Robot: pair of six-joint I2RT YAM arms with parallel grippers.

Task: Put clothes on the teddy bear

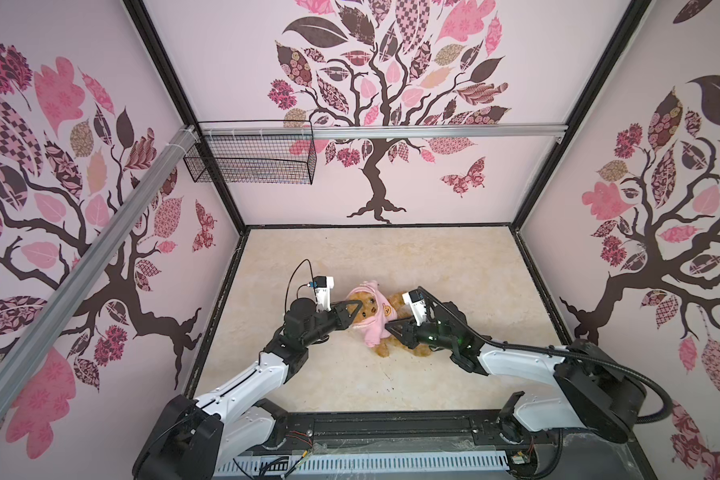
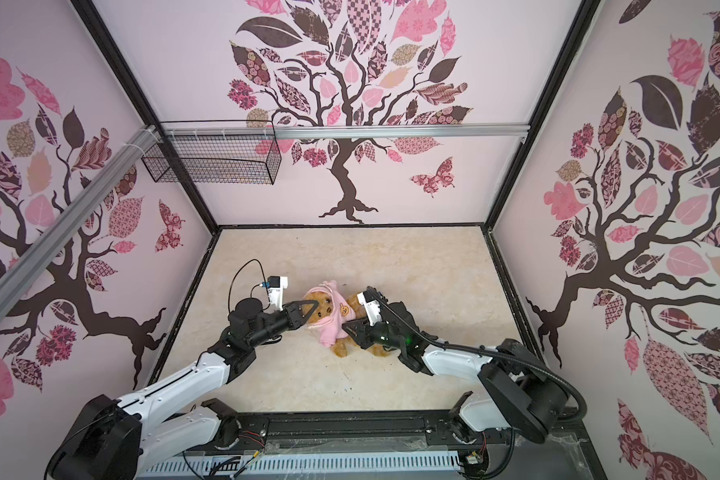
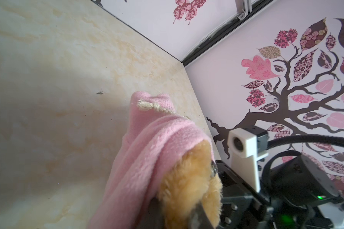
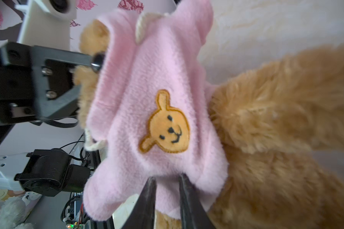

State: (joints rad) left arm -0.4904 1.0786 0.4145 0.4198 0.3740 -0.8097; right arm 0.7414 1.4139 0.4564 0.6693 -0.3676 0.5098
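The teddy bear [image 1: 369, 311] lies on the tabletop [image 1: 350, 257], probably light, limp and shaggy; its pink shirt [image 4: 147, 83] looks stretchy, best taken at the hem; the left end effector [image 1: 356, 312] straddles the face, the right end effector [image 4: 167, 179] the hem, both slightly parted; grip unclear.

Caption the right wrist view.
Right gripper straddles the hem of the pink shirt on the teddy bear; left gripper at its face.

left arm [image 1: 246, 376] and right arm [image 1: 516, 359]: white shells, black joints. left claw [image 1: 359, 308], right claw [image 1: 389, 328]: black triangles. ribbed black hose [image 3: 316, 138] on the right.
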